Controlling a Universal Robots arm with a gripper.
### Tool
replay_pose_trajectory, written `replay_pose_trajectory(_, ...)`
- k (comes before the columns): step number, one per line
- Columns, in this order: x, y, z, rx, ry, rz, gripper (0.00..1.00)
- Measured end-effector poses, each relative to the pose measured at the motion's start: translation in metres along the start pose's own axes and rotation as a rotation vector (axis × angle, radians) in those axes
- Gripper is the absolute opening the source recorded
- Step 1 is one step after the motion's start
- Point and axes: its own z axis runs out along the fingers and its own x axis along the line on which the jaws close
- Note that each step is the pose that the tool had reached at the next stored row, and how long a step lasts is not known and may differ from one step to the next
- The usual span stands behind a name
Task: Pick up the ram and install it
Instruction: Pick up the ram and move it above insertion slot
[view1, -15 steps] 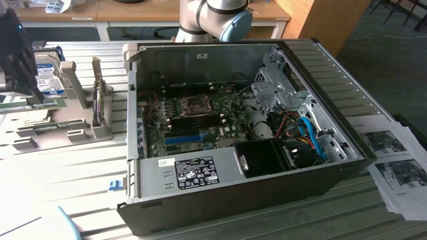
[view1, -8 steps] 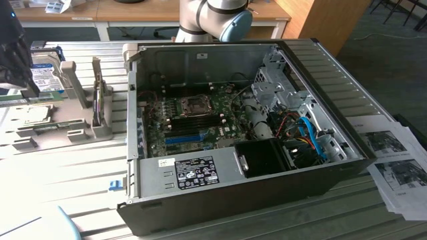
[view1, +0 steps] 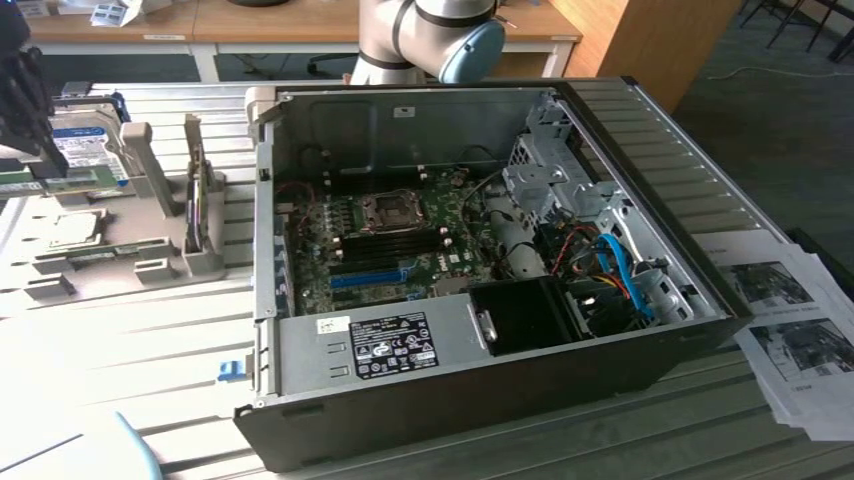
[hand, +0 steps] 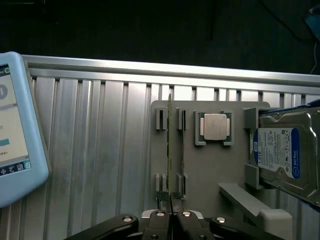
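Note:
The ram shows edge-on in the wrist view as a thin green stick, running over the grey parts holder and slightly past its far edge. My gripper is shut on the stick's middle, with one dark finger on each side. A second thin stick sits in the neighbouring slot of the holder. At the exterior view's left edge, my gripper hangs over the holder, with the green ram just below it.
An open computer case fills the middle of the table, its motherboard with a blue slot exposed. A processor chip and a silver hard drive sit on the holder. A blue-framed tablet and papers lie nearby.

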Motion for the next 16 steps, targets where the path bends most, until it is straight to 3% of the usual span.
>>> replay_pose_trajectory(6, 0.0, 0.0004, -0.0102, 0.0, 0.0001, 0.0, 0.11)
replay_pose_trajectory(16, 0.0, 0.0006, -0.0156, -0.0001, 0.0001, 0.0, 0.11)
